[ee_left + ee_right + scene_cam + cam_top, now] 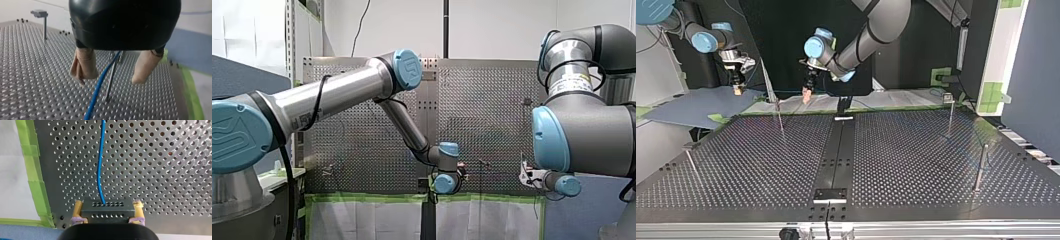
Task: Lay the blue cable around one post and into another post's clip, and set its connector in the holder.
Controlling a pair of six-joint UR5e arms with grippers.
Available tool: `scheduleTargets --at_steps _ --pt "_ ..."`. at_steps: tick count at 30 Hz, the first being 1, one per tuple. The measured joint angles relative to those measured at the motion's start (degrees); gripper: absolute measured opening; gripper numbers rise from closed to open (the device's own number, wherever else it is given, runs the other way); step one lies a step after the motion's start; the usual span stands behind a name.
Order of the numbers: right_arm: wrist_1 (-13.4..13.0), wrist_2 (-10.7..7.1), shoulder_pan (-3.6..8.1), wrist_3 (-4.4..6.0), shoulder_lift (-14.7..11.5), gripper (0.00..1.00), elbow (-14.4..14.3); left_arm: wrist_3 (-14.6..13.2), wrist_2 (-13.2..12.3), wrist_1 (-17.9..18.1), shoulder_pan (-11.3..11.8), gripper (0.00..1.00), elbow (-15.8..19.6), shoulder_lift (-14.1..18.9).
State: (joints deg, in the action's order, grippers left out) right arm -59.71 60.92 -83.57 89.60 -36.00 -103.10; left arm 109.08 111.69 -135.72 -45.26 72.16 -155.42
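My right gripper [107, 216] is shut on a black perforated connector [107, 207], one yellow pad on each side. The blue cable [100, 165] leaves the connector and runs ahead over the perforated table. My left gripper [113, 73] hangs open just above the table, with beige-padded fingers [83, 66]. The blue cable [98, 87] and a thin metal post [111, 80] pass between those fingers without touching them. In the top view my right gripper [738, 90] is at the far left edge and my left gripper [807, 94] near the far middle, beside a post [780, 117].
More posts stand on the plate: one with a clip top [44, 22], two at the top view's right [949, 112] [980, 167] and one at its left [692, 162]. A black block [830, 195] sits at the near edge. Green tape [33, 167] lines the table's edge.
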Motion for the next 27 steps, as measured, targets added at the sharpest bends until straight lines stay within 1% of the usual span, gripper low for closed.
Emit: scheduleTargets --at_steps 6,10,12,15,17,21,24,27 --pt "0.0 -0.06 0.03 -0.02 -0.01 0.0 0.1 -2.76 3.47 1.0 0.12 1.0 -0.09 0.0" --pt "0.02 -0.08 0.03 0.09 -0.01 0.0 0.14 -3.53 5.7 1.52 -0.04 1.0 -0.1 0.0" --pt "0.02 -0.08 0.03 0.12 -0.01 0.0 0.14 -3.58 6.04 1.83 -0.21 1.0 -0.11 0.0" --pt "0.02 -0.09 0.03 0.16 0.0 0.0 0.17 -3.5 5.13 2.51 -0.61 1.0 -0.19 0.0" --pt "0.02 -0.09 0.02 0.2 -0.01 0.0 0.2 -3.27 4.29 2.88 -0.95 0.94 -0.29 0.0" --pt "0.02 -0.08 -0.05 0.23 0.0 0.0 0.21 -2.55 2.16 3.35 -1.98 0.94 -1.29 0.0" --pt "0.02 -0.08 -0.11 0.23 0.0 0.0 0.25 -2.37 0.57 2.97 -2.61 0.94 -2.45 0.0" --pt "0.02 -0.08 -0.13 0.24 0.0 0.0 0.25 -2.31 -0.04 2.56 -2.84 0.94 -3.14 -0.01"
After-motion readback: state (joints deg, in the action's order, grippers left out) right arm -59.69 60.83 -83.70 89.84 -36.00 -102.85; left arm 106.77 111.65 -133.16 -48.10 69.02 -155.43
